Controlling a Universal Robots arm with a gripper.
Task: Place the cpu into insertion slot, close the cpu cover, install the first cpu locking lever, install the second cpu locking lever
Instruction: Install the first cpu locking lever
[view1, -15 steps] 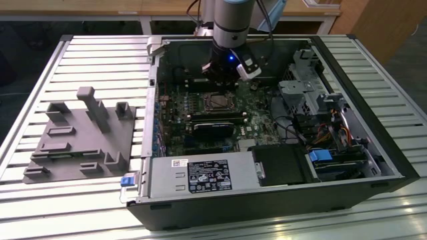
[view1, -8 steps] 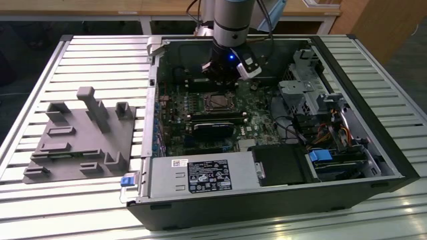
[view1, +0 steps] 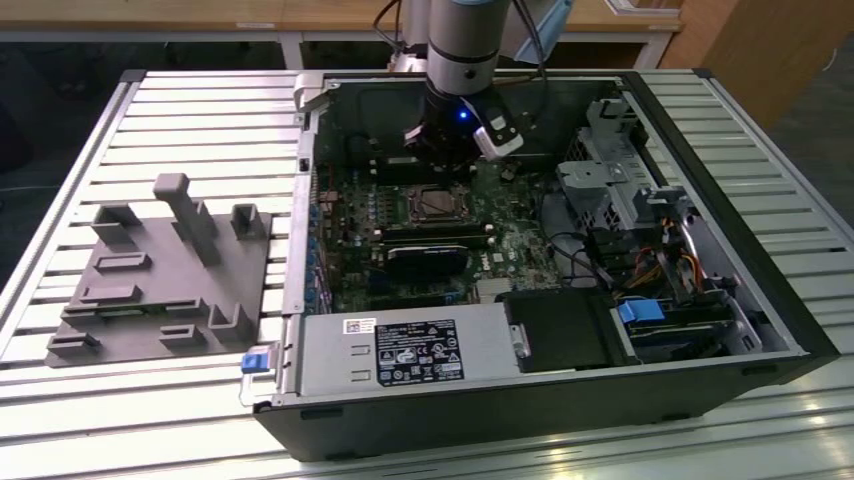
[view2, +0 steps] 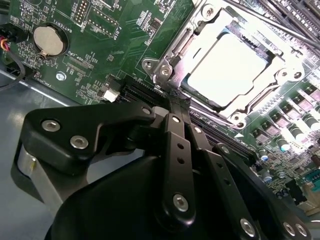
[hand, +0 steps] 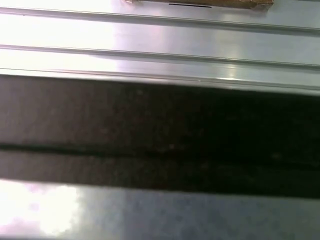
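The cpu, a flat silver square, lies in the insertion slot on the green board, and the slot is mostly hidden under it. The cpu cover, a thin silver frame, lies down around the chip with the chip's top showing through its window. My gripper has its black fingers drawn together, and their tips stand right at the near corner of the socket frame. In the exterior view the gripper hangs inside the open case, just behind the socket. I see nothing held between the fingers.
The open computer case lies on a slatted metal table. A silver power supply sits at its front, a black fan housing and memory slots near the socket, and a drive cage at the exterior view's right. A grey fixture block stands outside.
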